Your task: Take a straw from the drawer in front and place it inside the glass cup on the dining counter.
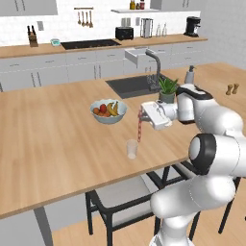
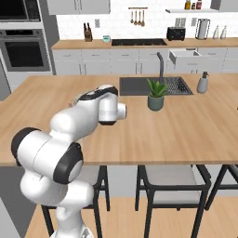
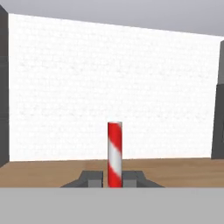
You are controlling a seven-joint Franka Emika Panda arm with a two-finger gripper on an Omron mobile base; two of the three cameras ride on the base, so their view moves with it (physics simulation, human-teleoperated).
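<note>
1. Gripper point(image 1: 141, 116) clamped on the straw point(image 1: 140, 129), which hangs upright over the dining counter point(image 1: 57, 129).
2. Glass cup point(image 1: 131, 148) stands just below, slightly left.
3. Centre over the rim, lower, then release.

I am looking at the dining counter point(image 1: 53, 139), its light wood top stretching wide across my left base view. The dark inset sink point(image 1: 132, 85) is serving as my landmark. A potted plant point(image 1: 167, 90) is standing just beside the sink's right corner, and a soap dispenser point(image 1: 190, 75) is sitting further right of it. A white fruit bowl point(image 1: 108, 111) is resting in front of the sink, toward its left. The glass cup point(image 1: 131, 149) is standing nearer to me than the bowl, close to the counter's front edge. Salt and pepper shakers point(image 1: 232, 89) are sitting well right of the sink.
</note>
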